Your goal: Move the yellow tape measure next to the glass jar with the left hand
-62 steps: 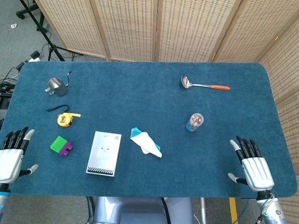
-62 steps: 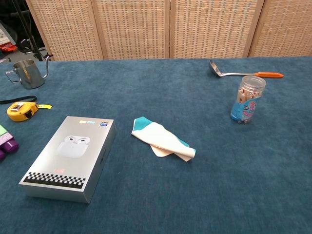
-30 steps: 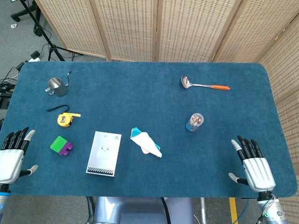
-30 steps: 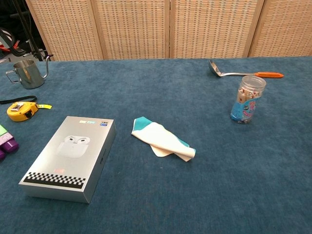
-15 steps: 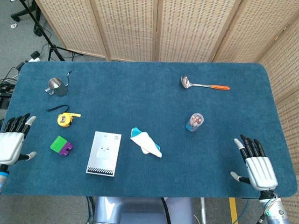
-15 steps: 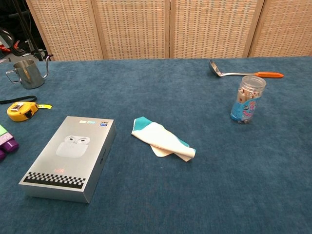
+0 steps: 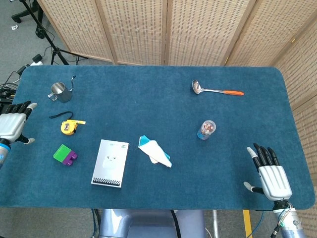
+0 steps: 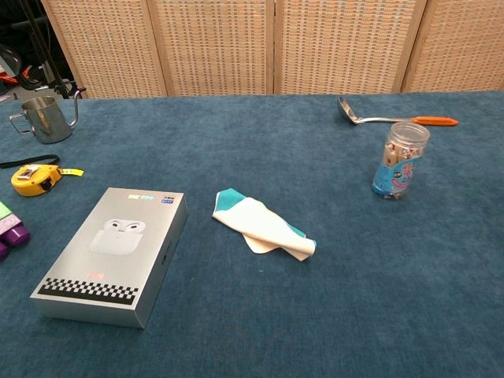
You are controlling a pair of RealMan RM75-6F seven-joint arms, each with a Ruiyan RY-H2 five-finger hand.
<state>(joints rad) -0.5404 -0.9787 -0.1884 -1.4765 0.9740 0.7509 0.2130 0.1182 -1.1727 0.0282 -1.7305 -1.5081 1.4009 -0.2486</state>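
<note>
The yellow tape measure (image 7: 68, 127) lies on the blue table near the left edge, a black strap trailing to its left; the chest view shows the tape measure (image 8: 35, 179) at far left. The glass jar (image 7: 206, 129) stands upright right of centre, also seen as the jar (image 8: 401, 160) in the chest view. My left hand (image 7: 12, 126) hovers at the table's left edge, fingers apart and empty, well left of the tape measure. My right hand (image 7: 270, 176) is open at the near right corner. Neither hand shows in the chest view.
A steel pitcher (image 7: 60, 91) sits behind the tape measure, a green and purple block (image 7: 65, 154) in front of it. A white earbud box (image 7: 110, 162) and a folded cloth (image 7: 155, 151) lie mid-table. A ladle (image 7: 216, 90) lies at the back right.
My left hand has moved away from the near edge toward the back, along the table's left side, and is now level with the tape measure. The right hand has barely shifted.
</note>
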